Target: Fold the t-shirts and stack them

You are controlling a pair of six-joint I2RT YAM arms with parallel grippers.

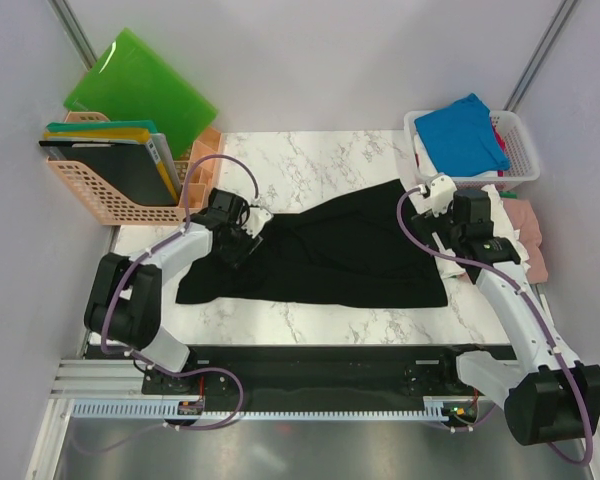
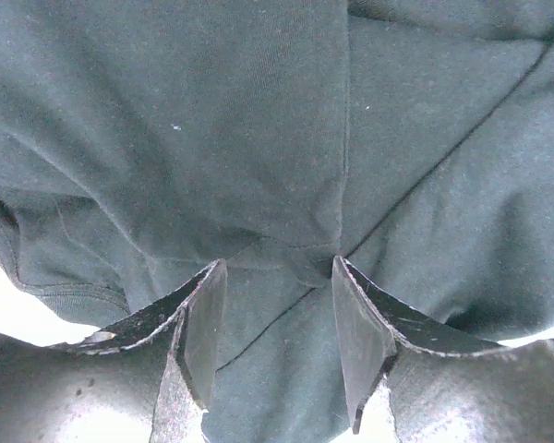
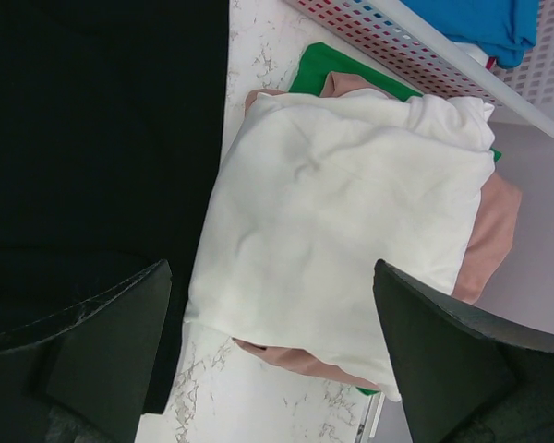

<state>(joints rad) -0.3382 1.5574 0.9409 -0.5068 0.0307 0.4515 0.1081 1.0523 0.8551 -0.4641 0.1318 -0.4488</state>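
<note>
I see the black t-shirt (image 1: 350, 250) lying rumpled across the desk (image 1: 310, 155). Left claw (image 2: 277, 268) half-open astride it; right claw (image 3: 270, 272) wide, empty.

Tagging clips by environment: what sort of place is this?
Probably a lab data-collection cell: white partition walls enclose a marble-pattern table, left arm and right arm stand on a black base plate, and a blue t-shirt tops a white basket.

The white marble tabletop (image 1: 310, 155) carries a black shirt (image 1: 340, 250) spread across its middle, a peach basket (image 1: 90, 195) at 10 o'clock, a white basket (image 1: 525, 150) at 2 o'clock, and a folded pile (image 1: 525, 225) at 3 o'clock, just beside the shirt.
</note>
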